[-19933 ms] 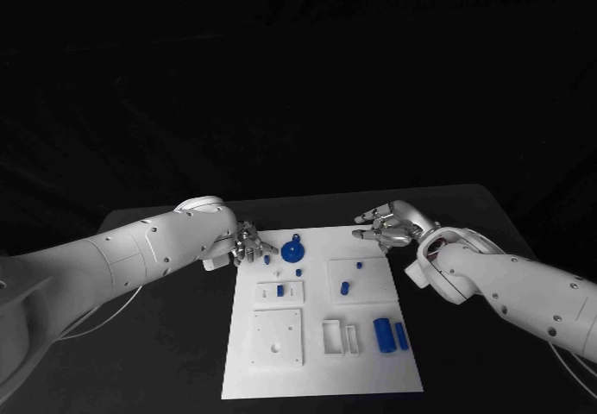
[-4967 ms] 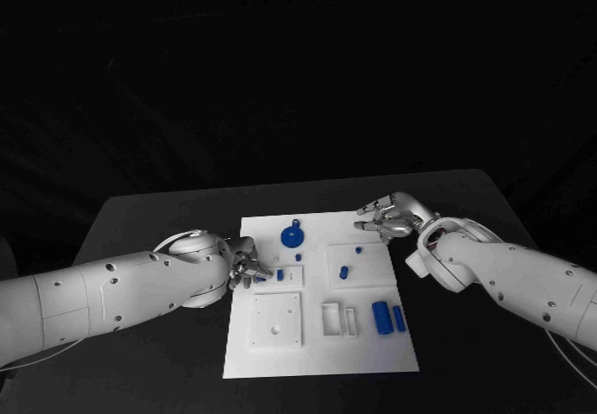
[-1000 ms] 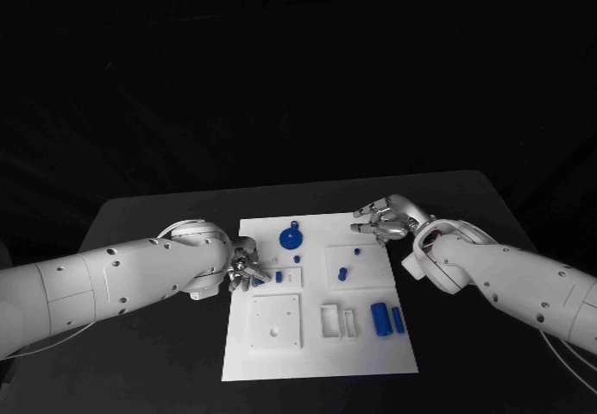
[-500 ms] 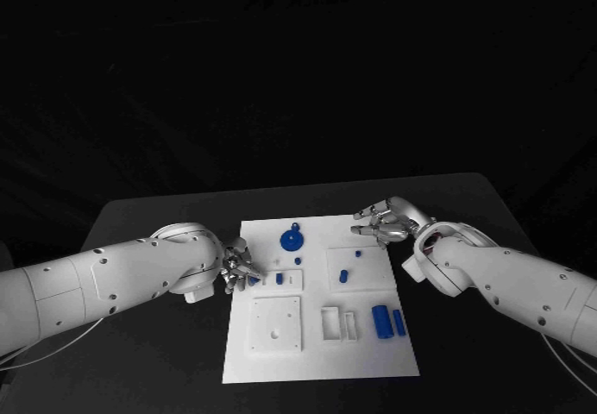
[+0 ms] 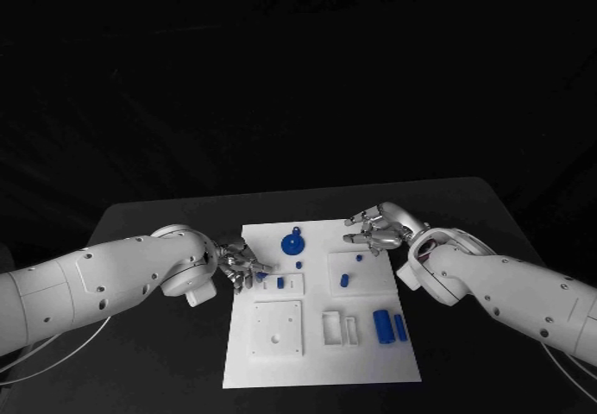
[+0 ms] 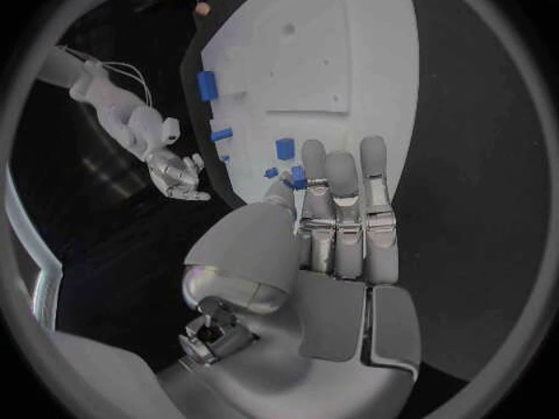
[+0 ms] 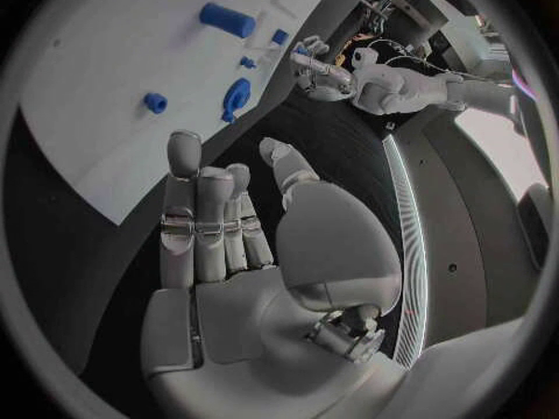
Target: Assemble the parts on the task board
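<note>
Seemingly the left hand point(image 5: 239, 260) pinches a small blue plastic peg point(image 5: 261, 276) at the flat white task board's point(image 5: 317, 366) middle-left edge; seat it slowly, upright. The right hand point(image 5: 377, 229) hovers empty, fingers apart.

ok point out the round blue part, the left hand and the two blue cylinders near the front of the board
round blue part point(image 5: 292, 244), head view, middle of its disc
left hand point(image 5: 240, 261), head view, middle of the hand
two blue cylinders point(image 5: 383, 327), head view, body of the thicker one
</note>
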